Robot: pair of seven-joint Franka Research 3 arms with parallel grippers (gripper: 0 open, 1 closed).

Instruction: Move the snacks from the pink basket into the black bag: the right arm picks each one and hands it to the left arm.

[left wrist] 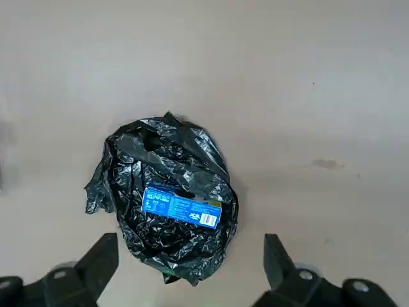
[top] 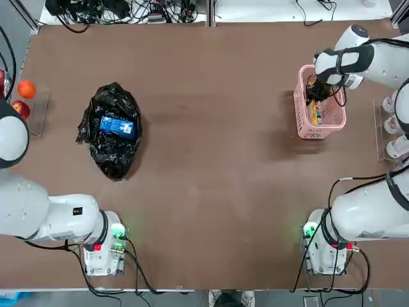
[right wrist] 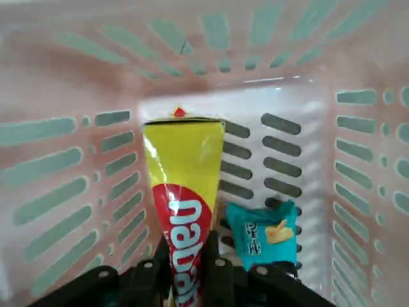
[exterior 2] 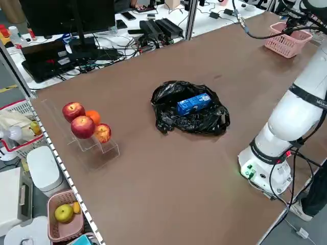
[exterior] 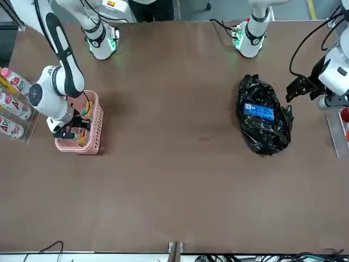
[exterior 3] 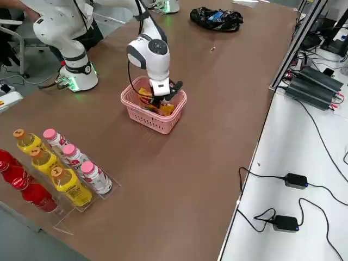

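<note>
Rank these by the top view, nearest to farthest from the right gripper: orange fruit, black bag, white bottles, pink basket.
From the right gripper:
1. Pink basket: right around its fingers.
2. White bottles: just beyond the basket, robot's right.
3. Black bag: across the table, robot's left.
4. Orange fruit: far left, past the bag.

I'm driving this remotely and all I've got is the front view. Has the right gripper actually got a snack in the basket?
Observer: Yes. The right wrist view shows its fingers closed on the yellow packet with the red logo, inside the pink basket.
Operator: Anything left in there besides that one?
Observer: A small teal packet lies on the basket floor beside it.
Operator: And the left gripper, is it ready?
Observer: The left wrist view shows the left gripper open and empty, with the black bag and the blue packet in view beyond its fingers.
</note>
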